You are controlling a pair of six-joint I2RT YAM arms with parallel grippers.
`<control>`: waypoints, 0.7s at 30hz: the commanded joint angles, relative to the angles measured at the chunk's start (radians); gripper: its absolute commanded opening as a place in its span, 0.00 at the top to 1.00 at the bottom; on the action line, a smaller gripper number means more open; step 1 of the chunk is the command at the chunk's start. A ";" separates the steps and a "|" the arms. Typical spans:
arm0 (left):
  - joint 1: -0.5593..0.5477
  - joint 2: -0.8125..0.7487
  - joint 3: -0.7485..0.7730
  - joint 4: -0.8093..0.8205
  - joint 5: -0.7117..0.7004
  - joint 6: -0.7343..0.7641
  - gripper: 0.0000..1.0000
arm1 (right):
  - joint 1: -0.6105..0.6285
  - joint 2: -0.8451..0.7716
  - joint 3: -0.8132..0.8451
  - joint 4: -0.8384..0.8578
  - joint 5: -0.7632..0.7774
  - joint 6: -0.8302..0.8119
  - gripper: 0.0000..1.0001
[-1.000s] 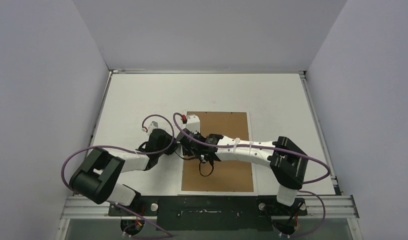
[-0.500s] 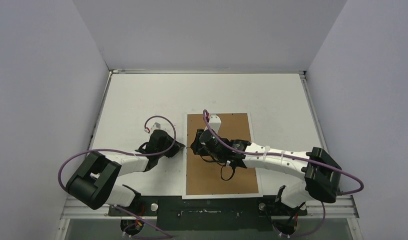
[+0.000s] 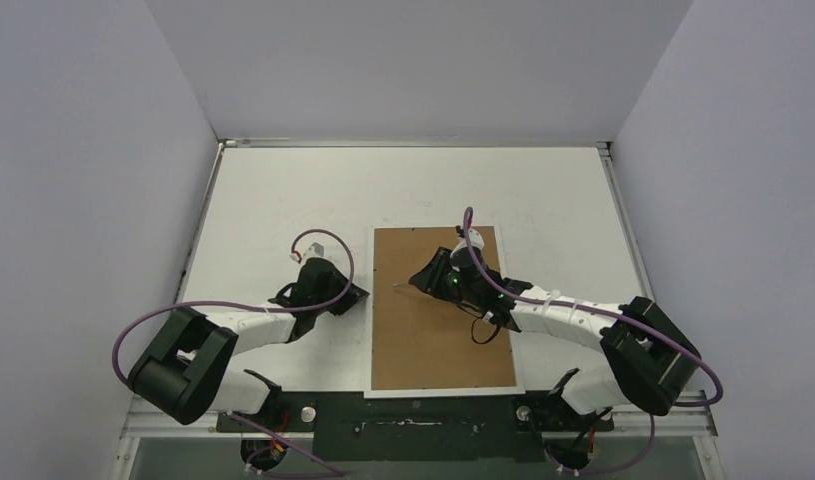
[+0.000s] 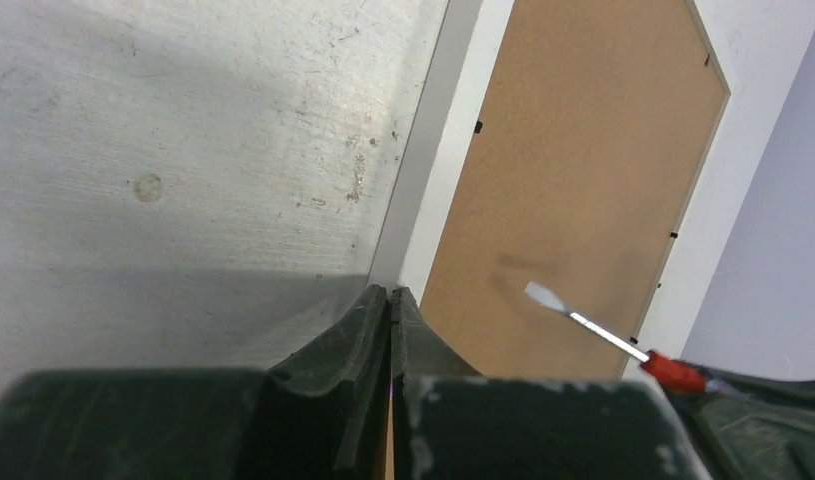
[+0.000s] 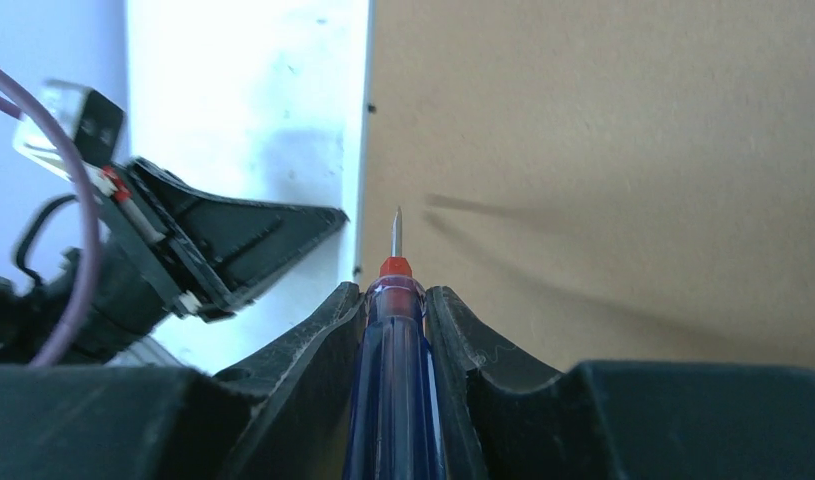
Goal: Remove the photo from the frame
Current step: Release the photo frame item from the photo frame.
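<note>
screwdriver (image 5: 394, 400) in right tool (image 5: 395, 292) over frame (image 3: 423, 345)

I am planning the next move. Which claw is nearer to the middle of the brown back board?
Right. The right claw hangs over the back board, holding the screwdriver; the left claw, shut, is at the left border of the frame, off the board.

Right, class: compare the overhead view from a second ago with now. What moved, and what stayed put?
The right arm swung to its right, carrying the right pincer and the screwdriver it grips from the left edge of the frame towards its middle. The frame seems to have slid slightly right too. Nothing was taken or let go. The left pincer stayed shut and empty beside the frame, whose brown back is still on.
</note>
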 commanded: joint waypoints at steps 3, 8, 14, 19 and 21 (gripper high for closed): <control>-0.013 -0.013 0.039 -0.079 0.055 0.110 0.86 | -0.110 0.061 0.013 0.285 -0.193 0.022 1.00; -0.011 0.007 0.082 -0.082 0.082 0.166 0.75 | -0.145 0.185 0.074 0.331 -0.258 0.032 1.00; -0.003 0.051 0.087 -0.045 0.106 0.179 0.75 | -0.156 0.297 0.106 0.374 -0.276 0.034 1.00; 0.007 0.081 0.086 -0.040 0.110 0.189 0.76 | -0.156 0.327 0.117 0.334 -0.259 0.005 1.00; 0.009 0.093 0.088 -0.040 0.109 0.193 0.76 | -0.156 0.347 0.124 0.329 -0.268 -0.002 1.00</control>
